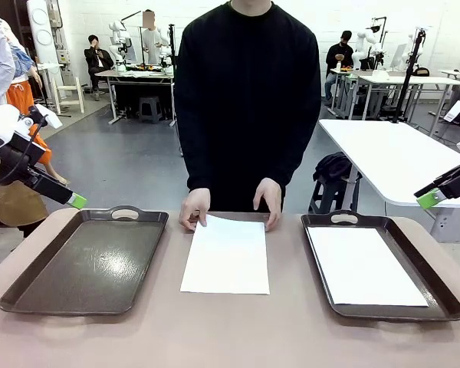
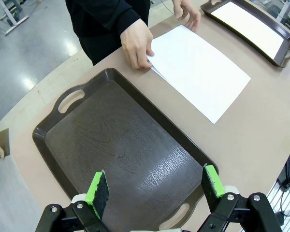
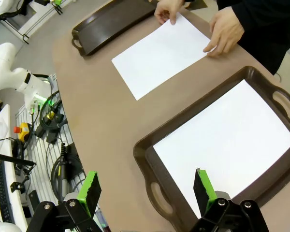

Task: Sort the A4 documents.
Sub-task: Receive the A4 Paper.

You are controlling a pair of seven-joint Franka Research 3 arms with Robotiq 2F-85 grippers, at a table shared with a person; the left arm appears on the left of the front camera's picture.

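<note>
Both grippers are hovering with jaws spread wide, gripping nothing. The left gripper [image 2: 154,183] is hanging over the bare left tray [image 2: 135,145]. The right gripper [image 3: 148,186] is hanging over the right tray [image 3: 144,154], where 1 A4 document [image 3: 227,140] is lying flat. A second A4 document [image 1: 226,254] is lying on the table [image 1: 230,330] between the 2 trays, and the person's hands [image 1: 195,208] are resting on its far edge. Its corner looks doubled, so it is possibly more than 1 sheet.

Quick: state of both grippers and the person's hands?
Left gripper: open, empty.
Right gripper: open, empty.
Person's right hand: resting on the middle sheet.
Person's left hand: on the same sheet.
</note>
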